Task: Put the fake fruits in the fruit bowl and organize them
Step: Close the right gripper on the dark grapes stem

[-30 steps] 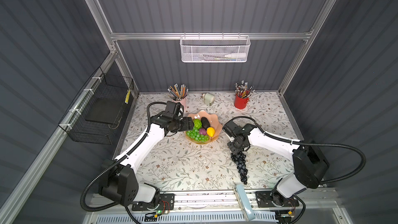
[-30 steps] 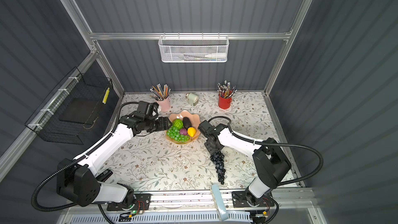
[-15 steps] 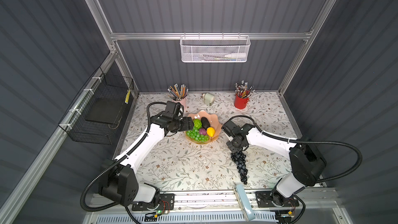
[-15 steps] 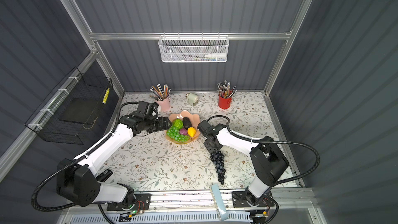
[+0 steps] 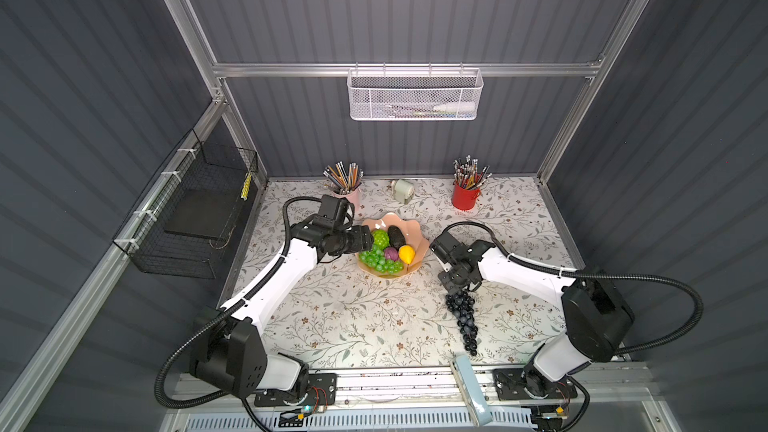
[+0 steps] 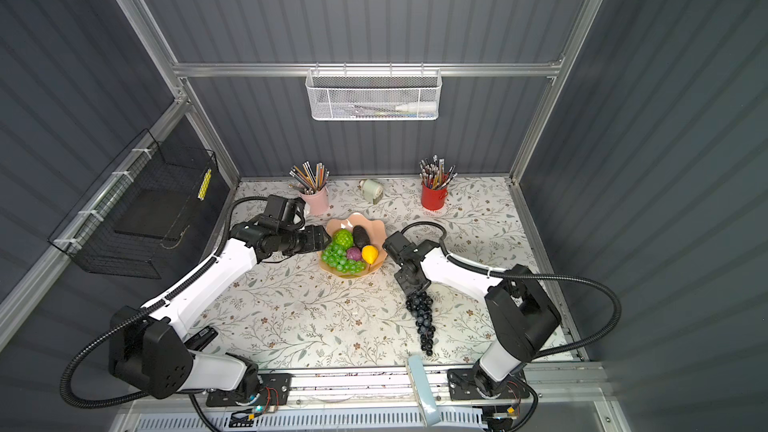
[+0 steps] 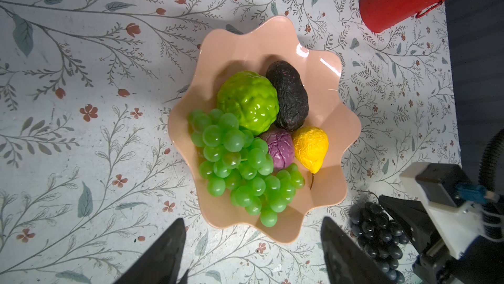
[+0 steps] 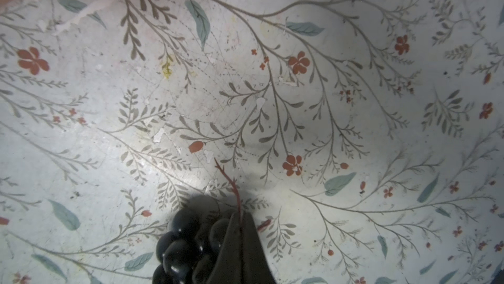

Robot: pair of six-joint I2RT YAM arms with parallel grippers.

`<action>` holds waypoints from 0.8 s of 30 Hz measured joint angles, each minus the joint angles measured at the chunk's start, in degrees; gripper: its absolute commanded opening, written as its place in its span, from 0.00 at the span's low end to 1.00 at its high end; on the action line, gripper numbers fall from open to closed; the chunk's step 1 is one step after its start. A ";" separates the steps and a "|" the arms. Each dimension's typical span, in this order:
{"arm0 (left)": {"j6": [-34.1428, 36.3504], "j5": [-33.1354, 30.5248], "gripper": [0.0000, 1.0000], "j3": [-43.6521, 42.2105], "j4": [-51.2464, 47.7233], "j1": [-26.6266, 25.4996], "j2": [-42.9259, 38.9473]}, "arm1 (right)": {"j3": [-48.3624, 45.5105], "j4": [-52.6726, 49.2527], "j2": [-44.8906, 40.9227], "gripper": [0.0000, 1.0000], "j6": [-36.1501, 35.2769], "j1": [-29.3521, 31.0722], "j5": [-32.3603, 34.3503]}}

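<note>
The peach-pink fruit bowl (image 5: 412,226) (image 6: 376,228) (image 7: 245,50) holds a green grape bunch (image 7: 237,159), a bumpy lime-green ball (image 7: 248,99), a dark avocado (image 7: 289,94), a purple ball (image 7: 278,149) and a yellow fruit (image 7: 311,146). The dark grape bunch (image 5: 463,318) (image 6: 422,318) (image 8: 185,241) lies on the table to the right of the bowl. My right gripper (image 5: 457,284) (image 8: 241,217) is shut on the bunch's thin red stem at its bowl-side end. At the bowl's left rim, my left gripper (image 5: 363,241) (image 7: 253,221) hovers open and holds nothing.
A pink pencil cup (image 5: 347,195), a small pale sharpener (image 5: 403,190) and a red pencil cup (image 5: 464,197) stand along the back. A black wire basket (image 5: 199,210) hangs on the left wall, a white mesh basket (image 5: 414,93) on the back rail.
My right gripper has closed onto the stem of the dark grape bunch. The left arm and the fruits in the bowl have not moved.
</note>
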 measured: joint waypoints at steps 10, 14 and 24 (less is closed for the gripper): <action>0.00 -1.68 0.80 0.76 -2.16 0.00 -2.14 | -2.95 2.69 -12.76 0.09 2.56 -0.04 1.44; 0.00 -1.68 0.80 0.85 -2.25 0.00 -2.14 | -2.43 1.97 -11.98 0.26 1.81 -0.50 -0.26; 0.00 -1.88 0.80 0.85 -2.34 0.00 -2.14 | 1.25 -3.98 -1.42 0.33 -0.74 -0.72 -5.99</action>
